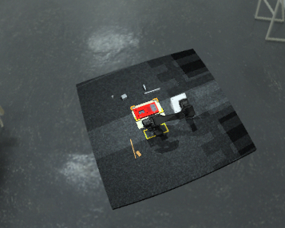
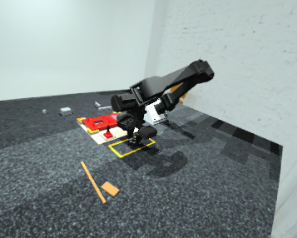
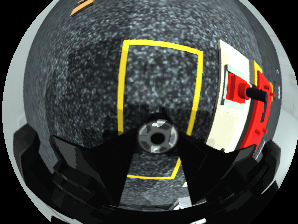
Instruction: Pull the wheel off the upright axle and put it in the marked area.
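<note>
The wheel, a grey ring with a dark centre hole, is between the fingertips of my gripper. The gripper is shut on it, low over the marked area, a yellow outline. In the wrist view the wheel shows within the outline, towards its lower end. Whether its underside touches the table cannot be told. The upright axle is a bare black pin on a red base, beside the marked area. In the top view the arm hides the axle and the wheel.
The cream board with the red plate adjoins the marked area. A white block stands near the arm's base. An orange stick and a small orange block lie on the other side.
</note>
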